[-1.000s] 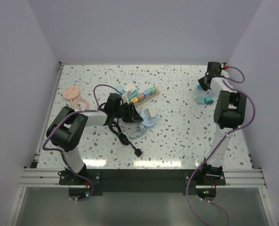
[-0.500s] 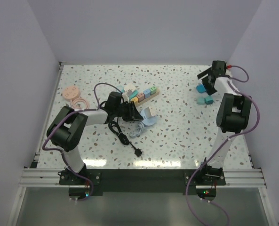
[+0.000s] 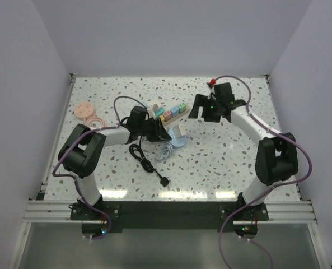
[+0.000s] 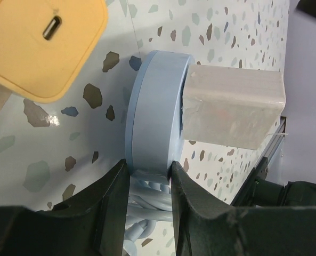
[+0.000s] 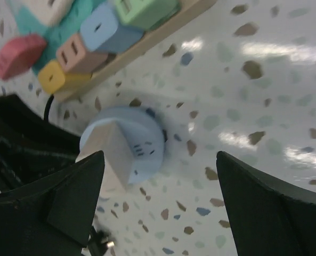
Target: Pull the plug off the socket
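**Plug pull: one unit off the strip, four seated**

Left gripper (image 4: 148, 172): jaws are drawn in on the rim of a pale blue disc (image 4: 152, 106) that carries a pale grey block (image 4: 232, 109). Both jaws touch the rim.

The disc is at the centre of the top view, just below the socket (image 5: 168, 29) and clear of it. It is on or barely above the terrazzo table (image 3: 238, 162); I cannot tell which.

Right gripper (image 5: 159, 159): fingers are spread wide with nothing between them, hanging above the disc and the strip.

The socket lies slanted, upper centre in the top view. A yellow plug (image 5: 54, 78), pinkish plug (image 5: 75, 50), blue plug (image 5: 102, 26) and green plug (image 5: 142, 8) sit in a row on it.

Judgement: if the disc unit is the target, the pale grey block is still on it and yet to be pulled. If not, four plugs are left to pull. I cannot tell which.
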`<act>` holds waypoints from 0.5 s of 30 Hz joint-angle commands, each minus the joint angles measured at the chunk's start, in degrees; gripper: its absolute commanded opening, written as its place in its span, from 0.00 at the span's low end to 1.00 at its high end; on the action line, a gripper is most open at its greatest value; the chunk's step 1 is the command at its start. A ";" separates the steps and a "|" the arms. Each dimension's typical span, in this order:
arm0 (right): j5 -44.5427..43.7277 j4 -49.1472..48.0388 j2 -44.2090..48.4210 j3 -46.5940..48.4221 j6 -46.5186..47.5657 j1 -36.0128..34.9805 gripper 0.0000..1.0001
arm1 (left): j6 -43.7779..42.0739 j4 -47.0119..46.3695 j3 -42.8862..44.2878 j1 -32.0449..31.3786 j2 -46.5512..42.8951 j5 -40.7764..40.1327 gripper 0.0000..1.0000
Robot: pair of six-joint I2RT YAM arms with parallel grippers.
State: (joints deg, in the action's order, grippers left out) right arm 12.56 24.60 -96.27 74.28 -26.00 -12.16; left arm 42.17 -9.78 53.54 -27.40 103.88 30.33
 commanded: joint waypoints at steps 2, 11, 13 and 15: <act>8.10 -3.50 5.73 -5.01 11.93 -6.90 0.89 | -1.83 0.81 3.15 0.06 0.98 0.61 0.00; 5.55 -1.05 3.55 -2.05 19.85 -12.53 0.89 | -2.45 1.87 4.03 -0.37 1.77 1.23 0.00; 5.46 0.09 1.71 -0.72 20.55 -14.02 0.88 | -2.36 1.96 4.29 -0.46 1.94 1.23 0.00; 4.94 1.59 -0.22 1.21 21.69 -15.16 0.87 | -2.10 2.05 4.73 -0.73 1.95 1.23 0.00</act>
State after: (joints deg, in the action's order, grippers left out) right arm 17.54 25.06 -94.30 71.68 -7.90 -25.50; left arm 41.30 -7.84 55.92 -27.55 105.30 31.24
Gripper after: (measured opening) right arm 0.876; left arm 0.380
